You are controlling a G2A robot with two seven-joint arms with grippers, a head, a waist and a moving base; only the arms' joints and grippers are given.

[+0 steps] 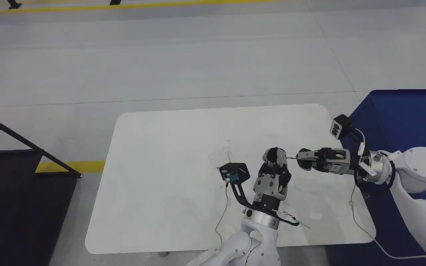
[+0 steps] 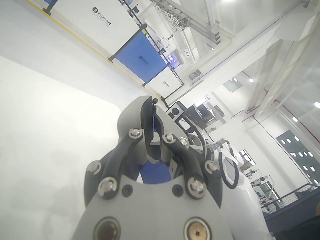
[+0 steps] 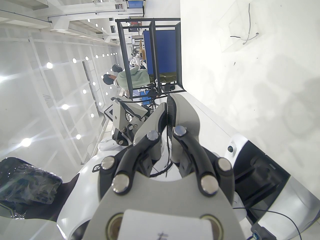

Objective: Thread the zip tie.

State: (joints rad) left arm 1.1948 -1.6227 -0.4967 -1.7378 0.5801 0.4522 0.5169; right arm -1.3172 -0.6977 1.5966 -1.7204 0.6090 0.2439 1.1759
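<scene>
While zip ties (image 3: 249, 18) dot the white table (image 1: 166, 173), pale floor (image 1: 166, 60) surrounds.

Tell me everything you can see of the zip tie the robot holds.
The zip tie is a thin black strip, plastic by its look, held above the white table across the short gap between both grippers. The right gripper pinches its strap, which runs back between the fingers; the left gripper is shut on a small black end, perhaps its head.

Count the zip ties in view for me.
3: one zip tie held between the left gripper and right gripper; a grey tie and a short black tie lying in the clear tray. Others may be hidden.
</scene>
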